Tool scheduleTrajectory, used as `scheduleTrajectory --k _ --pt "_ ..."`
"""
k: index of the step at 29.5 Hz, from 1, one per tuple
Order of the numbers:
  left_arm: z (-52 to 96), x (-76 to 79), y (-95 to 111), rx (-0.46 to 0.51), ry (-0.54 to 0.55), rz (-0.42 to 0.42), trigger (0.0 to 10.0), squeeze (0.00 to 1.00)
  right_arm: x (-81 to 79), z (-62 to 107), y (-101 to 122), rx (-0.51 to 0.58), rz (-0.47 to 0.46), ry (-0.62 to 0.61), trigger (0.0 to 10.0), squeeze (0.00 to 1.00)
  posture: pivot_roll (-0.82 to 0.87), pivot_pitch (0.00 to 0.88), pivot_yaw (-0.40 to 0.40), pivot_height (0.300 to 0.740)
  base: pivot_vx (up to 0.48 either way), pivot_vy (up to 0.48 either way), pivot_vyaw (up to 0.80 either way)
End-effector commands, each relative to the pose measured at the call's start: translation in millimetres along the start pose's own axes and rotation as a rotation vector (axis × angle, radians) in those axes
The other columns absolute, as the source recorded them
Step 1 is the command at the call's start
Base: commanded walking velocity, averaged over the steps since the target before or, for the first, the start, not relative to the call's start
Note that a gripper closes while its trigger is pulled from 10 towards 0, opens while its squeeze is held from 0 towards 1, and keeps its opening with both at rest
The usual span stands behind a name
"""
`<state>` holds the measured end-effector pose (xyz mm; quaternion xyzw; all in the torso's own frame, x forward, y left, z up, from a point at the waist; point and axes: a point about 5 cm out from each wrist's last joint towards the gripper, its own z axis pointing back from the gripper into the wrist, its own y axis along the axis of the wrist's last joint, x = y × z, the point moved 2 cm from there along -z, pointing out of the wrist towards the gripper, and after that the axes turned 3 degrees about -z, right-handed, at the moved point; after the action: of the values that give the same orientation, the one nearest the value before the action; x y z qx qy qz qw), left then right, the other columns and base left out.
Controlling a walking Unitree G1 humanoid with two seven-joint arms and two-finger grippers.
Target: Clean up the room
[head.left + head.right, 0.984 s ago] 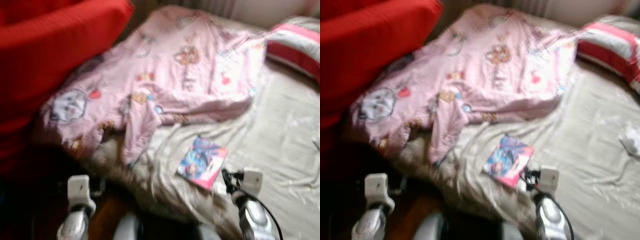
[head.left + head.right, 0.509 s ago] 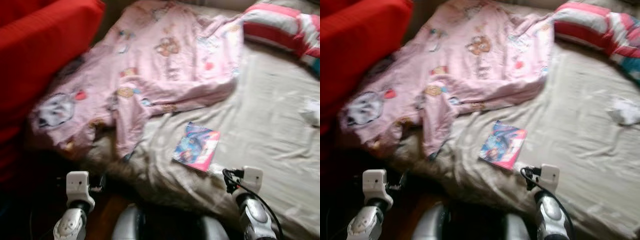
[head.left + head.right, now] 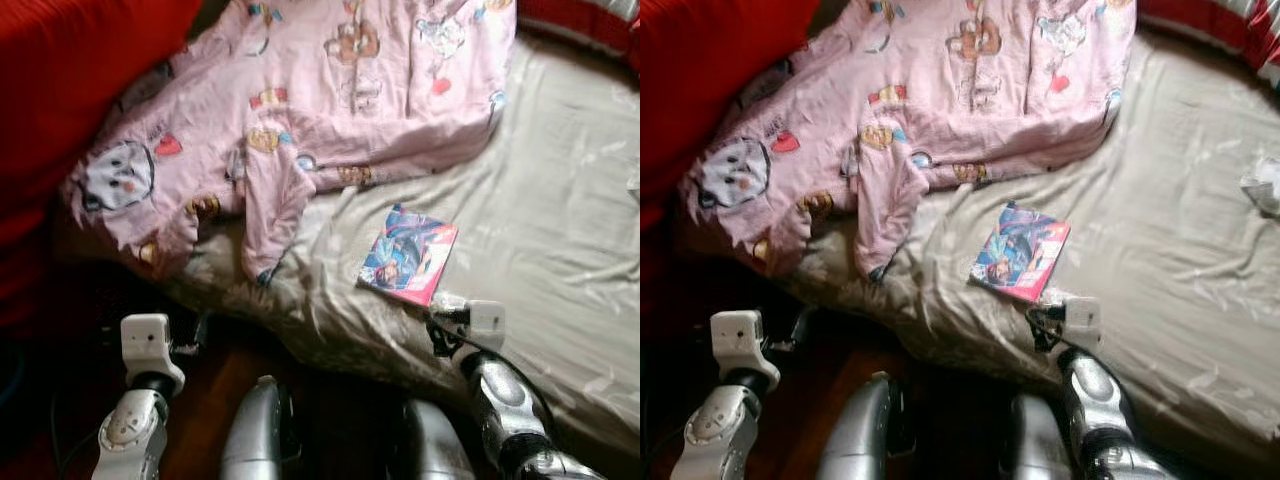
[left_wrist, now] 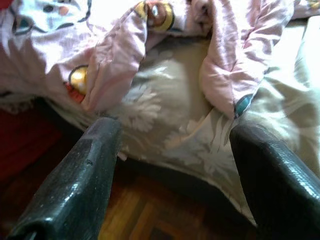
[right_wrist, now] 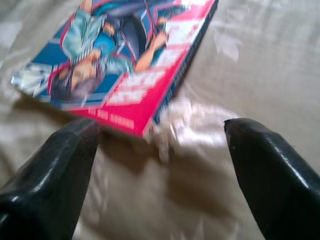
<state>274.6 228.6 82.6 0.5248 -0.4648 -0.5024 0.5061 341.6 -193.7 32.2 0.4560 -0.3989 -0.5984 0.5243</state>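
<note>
Pink and blue on its glossy cover, the thin rectangular comic book (image 3: 408, 256) lies flat on the wrinkled beige bed sheet (image 3: 560, 230), a little right of centre in the left eye view, just below the hem of the rumpled pink cartoon-print blanket (image 3: 330, 110) that fills the upper middle. We judge this book to be the thing we should tidy next.

Our right claw (image 5: 160, 175) sits just below the book at lower right of the head view, released, its two black fingers (image 5: 50, 180) spread wide with sheet and a crumpled bit of clear plastic between them. In the right wrist view the book's nearest corner lies just beyond the fingertips, tilted across the line of approach.

To do this well, we would turn the wrist so the jaws square up to one edge rather than the corner, then slide one finger under that edge. The sheet is soft and creased, so pressing lightly into it should let the lower finger slip beneath the cover; pressing hard would likely bunch fabric into the grip. A thin, slick book may skid away, so a slow advance seems wise, closing only once the edge is well inside.

Our left claw (image 4: 170, 170) hangs released at lower left, over the dark wooden floor (image 4: 150, 215) by the bed's edge, near the blanket's drooping folds.
</note>
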Motion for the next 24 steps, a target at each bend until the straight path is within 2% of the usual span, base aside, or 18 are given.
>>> scheduleTrajectory --k 1,4,8,14,19,22,24 --pt "6.2 -8.1 -2.5 -0.028 0.026 0.002 10.0 0.00 2.0 4.1 -13.9 -0.057 -0.003 -0.023 10.0 0.00 0.15 0.461 0.064 0.638 0.000 0.000 0.00" --pt "8.9 -6.9 9.4 -0.013 0.016 -0.001 10.0 0.00 -1.6 -2.6 -1.6 -0.035 0.000 -0.028 10.0 0.00 0.17 0.501 0.077 0.638 0.000 0.000 0.00" --pt "12.8 -6.9 13.9 -0.010 0.014 0.000 10.0 0.00 -2.4 -5.6 3.8 -0.030 0.006 -0.036 10.0 0.00 0.19 0.516 0.086 0.638 0.000 0.000 0.00" --pt "23.3 -10.5 17.3 -0.039 0.015 -0.010 10.0 0.00 15.3 -12.9 30.8 0.030 -0.006 -0.173 10.0 0.00 0.21 0.540 0.103 0.638 0.000 0.000 0.00" --pt "28.3 -13.5 17.2 -0.054 0.023 -0.018 10.0 0.00 22.6 -14.4 50.7 0.126 -0.050 -0.205 10.0 0.00 0.22 0.544 0.107 0.638 0.000 0.000 0.00" --pt "29.4 -13.5 17.4 -0.061 0.021 -0.019 10.0 0.00 24.1 -14.2 49.1 0.112 -0.039 -0.215 10.0 0.00 0.21 0.544 0.108 0.638 0.000 0.000 0.00" --pt "30.2 -12.2 17.5 -0.069 0.013 -0.020 10.0 0.00 30.7 -12.1 41.7 0.068 -0.026 -0.249 10.0 0.00 0.22 0.545 0.110 0.638 0.000 0.000 0.00"
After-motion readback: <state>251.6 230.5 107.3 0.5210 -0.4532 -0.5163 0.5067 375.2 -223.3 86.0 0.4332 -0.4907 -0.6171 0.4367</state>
